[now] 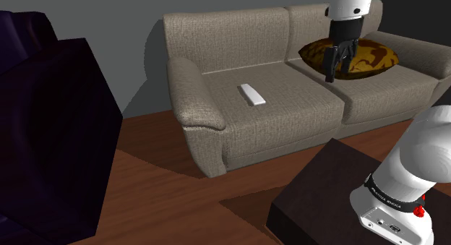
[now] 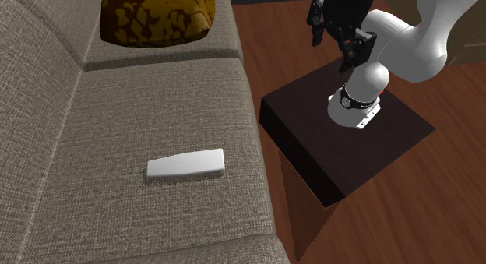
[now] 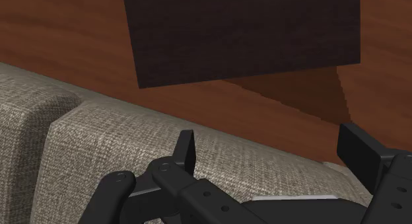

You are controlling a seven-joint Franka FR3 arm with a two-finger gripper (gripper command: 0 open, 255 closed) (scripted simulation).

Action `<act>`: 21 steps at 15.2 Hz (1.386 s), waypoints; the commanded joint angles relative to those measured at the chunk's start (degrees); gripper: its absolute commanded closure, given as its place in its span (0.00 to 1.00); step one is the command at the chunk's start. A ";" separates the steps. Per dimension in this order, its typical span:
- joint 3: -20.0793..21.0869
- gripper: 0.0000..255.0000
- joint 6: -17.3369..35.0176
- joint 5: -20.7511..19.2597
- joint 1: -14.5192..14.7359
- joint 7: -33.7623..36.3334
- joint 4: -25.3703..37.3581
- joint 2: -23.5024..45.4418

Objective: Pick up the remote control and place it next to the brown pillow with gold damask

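sofa [image 1: 224,37]: beige woven fabric, two seat cushions, standing on a wooden floor [image 1: 144,186].
stand [image 1: 325,186]: dark box on the floor, just off the sofa's front edge, carrying the white arm [image 1: 415,164].
pillow [image 1: 372,57]: brown with a gold pattern, on the seat cushion away from the near armrest, against the backrest.
pincer [image 1: 340,71]: released, fingers wide apart, nothing between them. it hangs in the air near that cushion's front edge, not touching the pillow.
remote [image 1: 253,95]: white, lying flat about mid-cushion on the armrest-side seat, long axis running back to front, well apart from pillow and pincer.
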 commanded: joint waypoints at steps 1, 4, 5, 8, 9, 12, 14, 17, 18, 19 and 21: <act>0.00 0.00 0.00 0.00 0.00 0.00 0.00 0.00; 0.41 0.00 5.92 0.49 -0.36 1.83 0.02 5.07; 0.53 0.00 7.83 0.63 -0.47 2.42 0.19 6.86; 0.84 0.00 13.30 0.95 -0.83 4.14 1.21 12.48; 0.93 0.00 15.03 1.04 -0.96 4.70 1.71 14.42; 1.13 0.00 19.90 1.21 -1.31 6.34 3.69 20.38; 1.22 0.00 22.85 1.27 -1.55 7.41 5.39 24.44; 1.26 0.00 26.78 1.29 -1.87 8.97 8.51 30.61; 1.25 0.00 27.96 1.28 -1.98 9.48 9.70 32.68; 1.24 0.00 29.07 1.27 -2.09 9.97 10.95 34.75; 1.18 0.00 31.08 1.24 -2.30 10.95 13.68 38.89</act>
